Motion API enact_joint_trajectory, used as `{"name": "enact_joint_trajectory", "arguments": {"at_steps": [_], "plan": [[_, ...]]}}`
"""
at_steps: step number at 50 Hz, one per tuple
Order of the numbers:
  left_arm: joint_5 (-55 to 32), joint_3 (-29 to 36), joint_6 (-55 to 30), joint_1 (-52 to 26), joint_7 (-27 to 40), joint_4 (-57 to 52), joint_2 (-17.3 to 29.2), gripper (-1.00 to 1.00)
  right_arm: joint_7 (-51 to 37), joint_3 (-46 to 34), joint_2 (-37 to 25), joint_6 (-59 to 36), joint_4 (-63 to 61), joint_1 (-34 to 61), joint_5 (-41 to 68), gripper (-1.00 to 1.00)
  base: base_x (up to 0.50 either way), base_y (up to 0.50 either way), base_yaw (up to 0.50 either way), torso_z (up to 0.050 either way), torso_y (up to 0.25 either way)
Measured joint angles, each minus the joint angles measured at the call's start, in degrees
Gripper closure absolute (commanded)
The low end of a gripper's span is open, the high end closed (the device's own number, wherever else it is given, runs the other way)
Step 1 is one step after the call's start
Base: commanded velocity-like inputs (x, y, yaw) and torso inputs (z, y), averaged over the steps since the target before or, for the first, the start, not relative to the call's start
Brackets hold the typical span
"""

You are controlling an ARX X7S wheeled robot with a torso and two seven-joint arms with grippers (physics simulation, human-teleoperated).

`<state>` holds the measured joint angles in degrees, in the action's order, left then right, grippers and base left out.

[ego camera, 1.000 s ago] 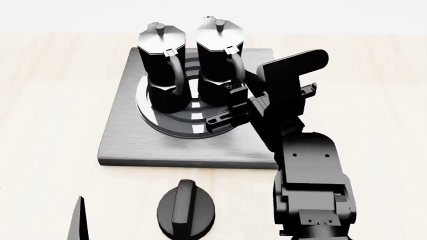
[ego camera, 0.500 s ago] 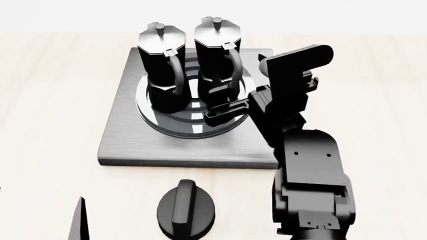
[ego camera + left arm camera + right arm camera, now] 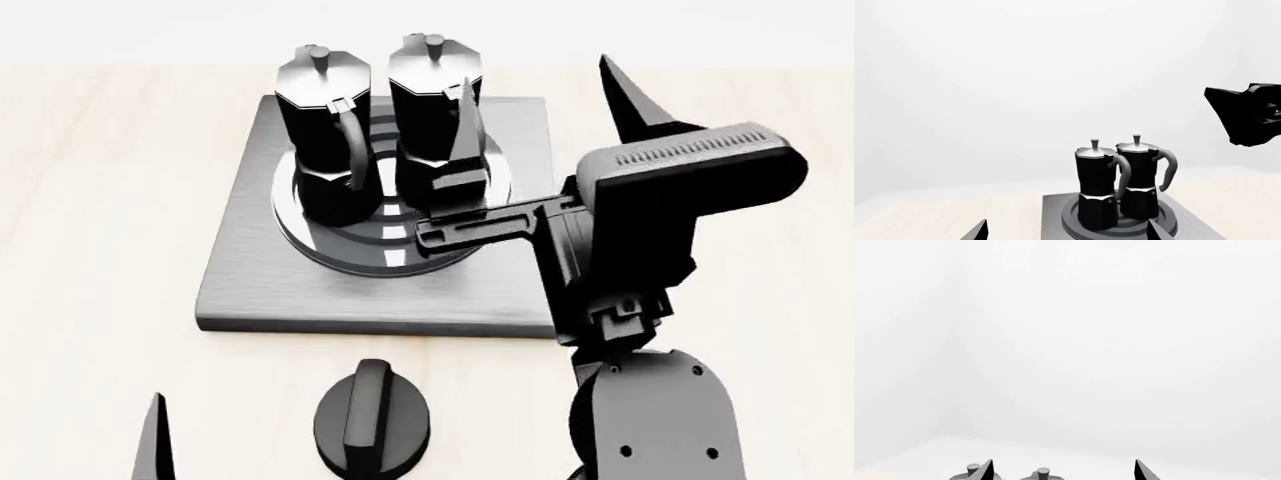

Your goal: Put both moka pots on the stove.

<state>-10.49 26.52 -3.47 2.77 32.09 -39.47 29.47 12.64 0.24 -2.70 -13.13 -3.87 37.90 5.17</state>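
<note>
Now right tool (image 3: pixel 547 95) spread wide, holding nothing, above stove (image 3: pixel 240 270).

Two upright black moka pots (image 3: pixel 324 135) (image 3: pixel 434 120) side by side on the stove (image 3: pixel 240 270) burner.

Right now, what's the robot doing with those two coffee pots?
Both pots stand side by side on the stove's ring burner. The right gripper is open, raised beside them and holding nothing, so the job looks done. The left gripper waits low near the front, also open. A round knob sits on the table before the stove.
</note>
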Motion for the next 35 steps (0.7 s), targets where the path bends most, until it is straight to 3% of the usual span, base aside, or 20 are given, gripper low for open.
{"name": "enact_joint_trajectory", "arguments": {"at_steps": [16, 35], "plan": [[0.0, -0.2, 0.3, 0.2, 0.4, -0.2, 0.2, -1.0, -5.3, -0.6, -1.6, -1.4, -19.6, -13.6, -0.4, -1.0, 0.0, 0.0, 0.0, 0.0, 0.0], [-0.2, -0.4, 0.3, 0.3, 0.7, -0.6, 0.5, -1.0, -7.7, -0.7, -2.9, 2.7, -27.1, -26.6, 1.4, -1.0, 0.0, 0.0, 0.0, 0.0, 0.0]]}}
